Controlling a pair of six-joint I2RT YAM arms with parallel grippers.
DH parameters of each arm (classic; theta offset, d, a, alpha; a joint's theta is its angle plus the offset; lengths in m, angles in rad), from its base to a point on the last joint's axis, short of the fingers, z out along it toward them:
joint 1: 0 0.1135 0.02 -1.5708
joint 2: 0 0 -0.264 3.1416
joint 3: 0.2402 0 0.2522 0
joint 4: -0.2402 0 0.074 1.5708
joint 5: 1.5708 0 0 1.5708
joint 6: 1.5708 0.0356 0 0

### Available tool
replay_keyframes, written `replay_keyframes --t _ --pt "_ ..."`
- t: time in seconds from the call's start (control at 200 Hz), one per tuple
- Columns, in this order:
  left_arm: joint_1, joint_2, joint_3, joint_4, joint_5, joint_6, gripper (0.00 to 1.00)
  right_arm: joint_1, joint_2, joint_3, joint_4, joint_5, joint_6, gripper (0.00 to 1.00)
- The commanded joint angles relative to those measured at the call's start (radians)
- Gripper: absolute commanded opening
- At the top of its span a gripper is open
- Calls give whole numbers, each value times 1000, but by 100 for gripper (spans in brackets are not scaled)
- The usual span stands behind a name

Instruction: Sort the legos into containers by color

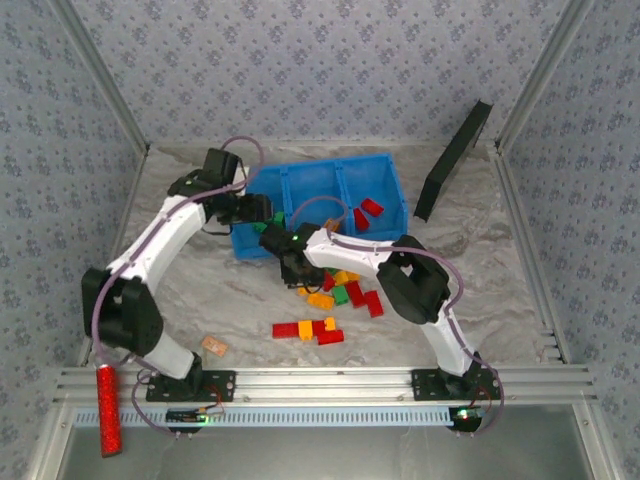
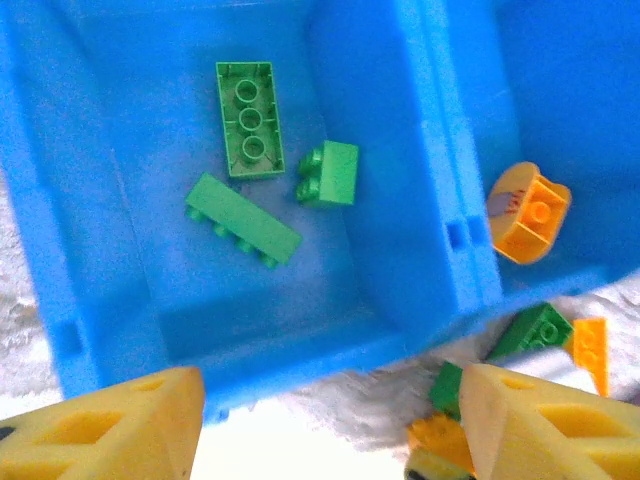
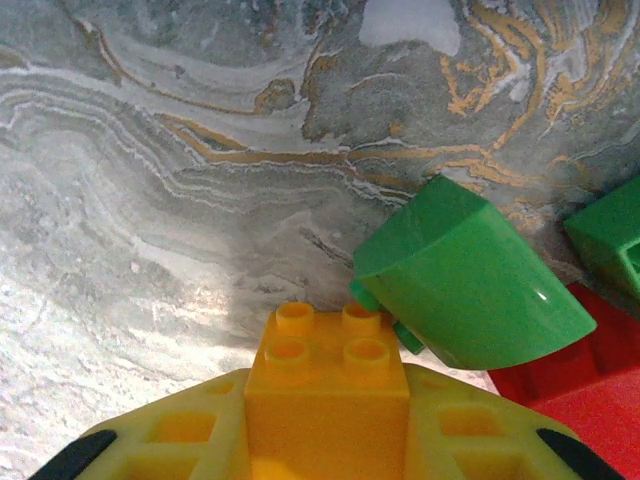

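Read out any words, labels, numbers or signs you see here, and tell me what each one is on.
No text here can be read.
Studs of the yellow brick: no lettering can be made out.
Grey patch on the orange piece: too blurred to read.
Marks on the small tan scrap: too small to read.

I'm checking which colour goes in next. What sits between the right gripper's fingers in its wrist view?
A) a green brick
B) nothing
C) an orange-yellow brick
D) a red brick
C: in the right wrist view an orange-yellow brick with four studs sits clamped in the right gripper, while the green curved brick lies beside it, outside the grip.
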Motion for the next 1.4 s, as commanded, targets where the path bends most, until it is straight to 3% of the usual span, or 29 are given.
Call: replay_keyframes --t 0.0,0.32,0.5,0.695,0.915,1.154,1.244,1.394 --pt "-7 -138 -36 -93 34 15 69 -13 -114 3 -64 23 -91 27" --pt "-92 -531 -371 -180 84 -1 72 -120 -288 104 -98 25 -377 28" --pt "-111 -615 -459 -179 187 -90 73 -219 -249 189 -100 33 -509 28" --pt "-206 -670 -528 -114 135 -195 73 -291 -125 335 -66 58 -596 28" --pt "-478 -622 -553 -97 -7 -241 75 -303 56 502 -65 94 -706 30" --pt "-636 -502 -533 -52 -100 -267 75 -324 142 504 -38 43 -718 33" --pt "-704 -449 -517 -29 -117 -202 75 -330 154 478 -14 16 -727 34" --pt "-759 -394 -441 -39 -155 61 75 -338 163 453 5 -35 -757 37"
